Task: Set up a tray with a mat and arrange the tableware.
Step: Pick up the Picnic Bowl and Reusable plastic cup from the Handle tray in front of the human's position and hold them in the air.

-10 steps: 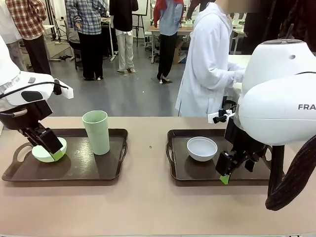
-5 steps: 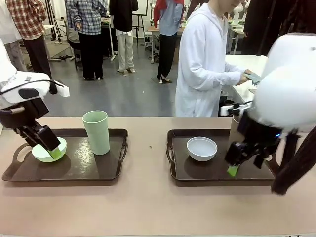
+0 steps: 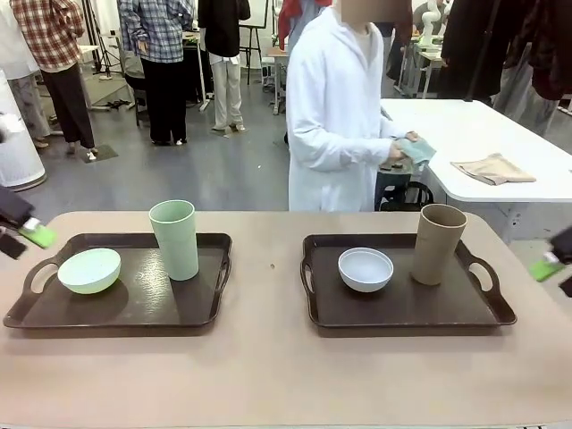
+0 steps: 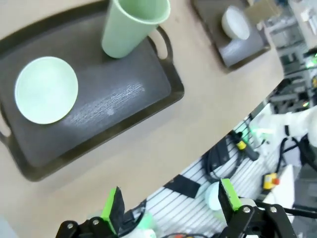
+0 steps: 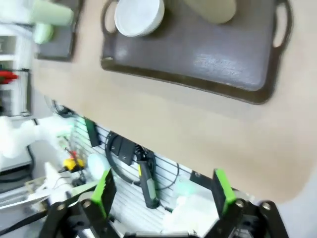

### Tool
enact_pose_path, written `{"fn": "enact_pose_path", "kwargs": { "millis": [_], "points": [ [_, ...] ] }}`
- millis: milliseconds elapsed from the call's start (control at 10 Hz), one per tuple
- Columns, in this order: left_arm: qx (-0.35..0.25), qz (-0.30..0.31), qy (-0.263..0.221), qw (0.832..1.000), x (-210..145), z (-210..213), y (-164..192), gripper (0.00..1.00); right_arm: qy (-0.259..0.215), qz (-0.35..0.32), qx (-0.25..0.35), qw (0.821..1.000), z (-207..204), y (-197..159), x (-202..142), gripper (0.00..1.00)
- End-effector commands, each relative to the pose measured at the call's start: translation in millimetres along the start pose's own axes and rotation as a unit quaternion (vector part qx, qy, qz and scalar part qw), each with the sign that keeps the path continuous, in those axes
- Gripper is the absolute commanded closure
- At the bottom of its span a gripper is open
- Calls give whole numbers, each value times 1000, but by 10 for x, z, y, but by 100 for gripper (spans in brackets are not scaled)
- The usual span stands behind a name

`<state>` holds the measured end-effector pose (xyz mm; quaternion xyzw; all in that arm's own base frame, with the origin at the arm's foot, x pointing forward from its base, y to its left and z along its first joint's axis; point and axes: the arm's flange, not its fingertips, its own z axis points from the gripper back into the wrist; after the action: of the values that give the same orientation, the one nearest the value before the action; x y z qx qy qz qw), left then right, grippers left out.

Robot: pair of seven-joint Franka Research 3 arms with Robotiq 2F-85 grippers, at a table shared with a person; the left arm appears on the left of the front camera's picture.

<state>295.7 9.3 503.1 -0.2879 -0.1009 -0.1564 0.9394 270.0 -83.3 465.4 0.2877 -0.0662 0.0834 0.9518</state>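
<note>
Front view. A beige tabletop [image 3: 268, 366] carries two dark brown trays set well apart. The left tray [image 3: 116, 315] holds the pale green bowl [image 3: 88, 270] near its left handle and the tall green cup [image 3: 175, 239] upright toward its far right. The right tray [image 3: 407, 317] holds the white bowl [image 3: 365, 268] left of centre and the tall brown cup [image 3: 438, 243] upright just beside it. Beyond the far edge stands a person in a white coat [image 3: 335, 116], hands on a teal cloth [image 3: 413, 148]. Behind is a grey floor with other people standing, and a white side table [image 3: 465, 134] bearing a folded beige cloth [image 3: 496, 167].

Both arms are cut off by the picture's edges: one green pad [image 3: 36, 236] shows at the left edge and one [image 3: 545, 268] at the right, both off the trays.

Left wrist view. The left hand [image 4: 171, 206] is spread wide with nothing between its fingers, looking down past the near tabletop edge at the left tray.

Right wrist view. The right hand [image 5: 163, 191] is likewise spread and empty above the near edge. The brown cup is cropped by the top edge.

Below the tabletop edge in both wrist views lies a wire grid with cables, too blurred to read.
</note>
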Motion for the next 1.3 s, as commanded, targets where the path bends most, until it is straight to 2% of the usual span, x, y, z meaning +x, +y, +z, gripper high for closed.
{"fn": "enact_pose_path", "kwargs": {
  "millis": [0, 300, 500, 1000, 1200],
  "points": [
    [-57, 46, -35, 997, -191, 288, 406, 0, -27, -2, 78, 997, 110, -343, -199, 0],
    [-126, 118, -100, 980, -490, 604, 1088, 0, -81, 7, 153, 985, 385, -763, -464, 0],
    [-150, 141, -109, 972, -574, 667, 1348, 0, -104, 11, 178, 979, 449, -864, -598, 0],
    [-175, 155, -137, 963, -669, 752, 1564, 0, -130, 5, 215, 968, 478, -1007, -758, 0],
    [-154, 134, -125, 971, -624, 645, 1383, 0, -123, -3, 203, 971, 463, -978, -775, 0]
  ]
}}
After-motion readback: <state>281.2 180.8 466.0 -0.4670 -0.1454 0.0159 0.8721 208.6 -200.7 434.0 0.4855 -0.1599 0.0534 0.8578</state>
